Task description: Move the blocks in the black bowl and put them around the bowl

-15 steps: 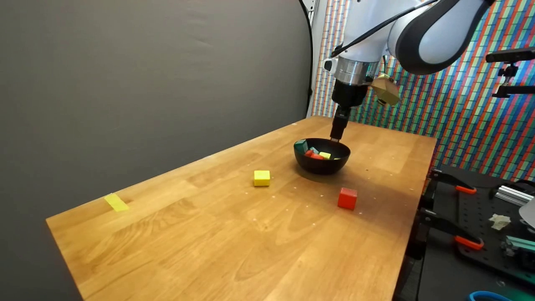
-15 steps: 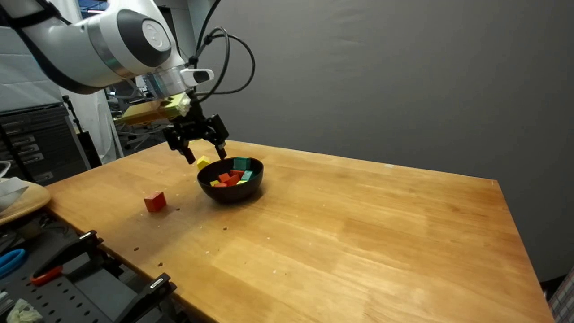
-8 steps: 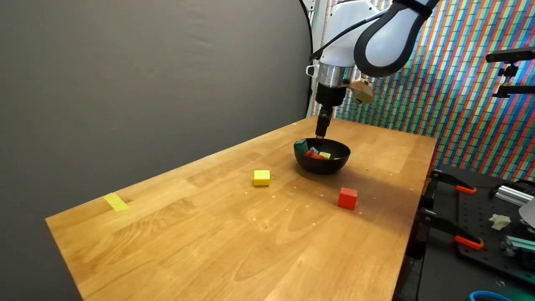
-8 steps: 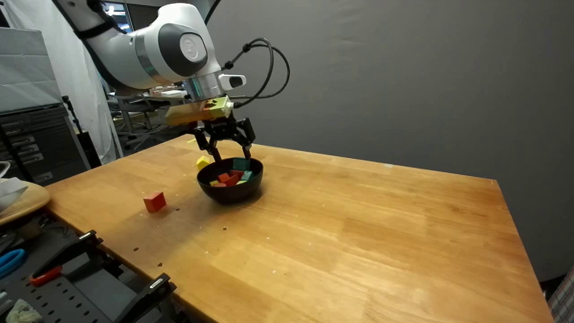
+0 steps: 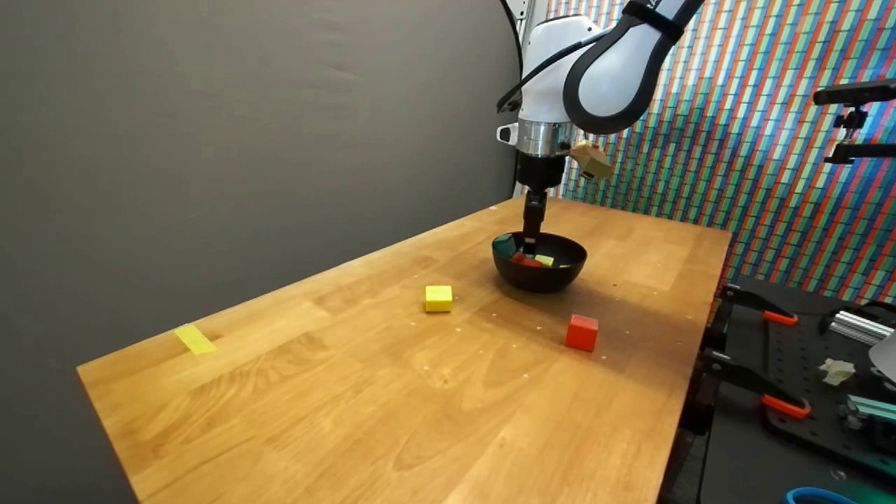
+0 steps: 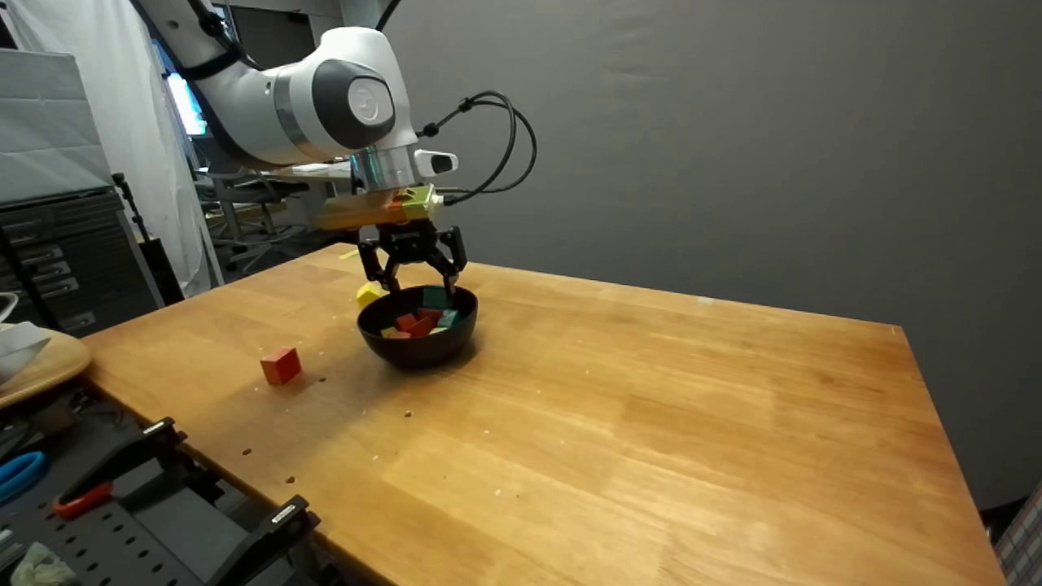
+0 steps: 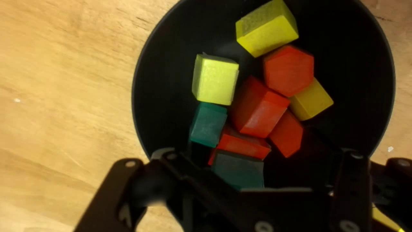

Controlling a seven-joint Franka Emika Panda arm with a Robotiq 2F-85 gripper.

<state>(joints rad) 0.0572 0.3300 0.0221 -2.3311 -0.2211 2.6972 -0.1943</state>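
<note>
At the left of an exterior view, a flat yellow strip [image 5: 195, 339] lies near the edge of the wooden table [image 5: 336, 406]. At mid-frame, a bright yellow block [image 5: 439, 299] rests on the table, well apart from the strip. Right of centre, the glossy black bowl [image 5: 539, 278] stands upright, and the white Panda arm [image 5: 548, 98] hangs over it from the top of the frame. In an exterior view, the Robotiq gripper [image 6: 422, 289] points down with its two fingers spread wide, the tips at the mouth of the bowl. Lower right of the bowl, a bright red block [image 5: 582, 332] sits on the table. At the right of the frame, an orange-handled black clamp [image 5: 759, 384] and a dark perforated board [image 5: 798, 350] show beside the table.

In the wrist view, the bowl fills the upper middle. Inside it, at the left, a pale yellow block [image 7: 215, 80] sits beside a teal block [image 7: 208, 125], higher in the frame. A dark green block [image 7: 238, 170], partly hidden by the gripper, overlaps a half-covered red block [image 7: 243, 147]; I cannot tell whether a finger touches the green one. At the centre lies a tilted red block [image 7: 259, 111], with a large yellow block [image 7: 267, 30] near the top of the frame. Farther right come a lower red block [image 7: 286, 133], an upper red block [image 7: 289, 69] and, partly covered by the upper one, a deep yellow block [image 7: 310, 100].
</note>
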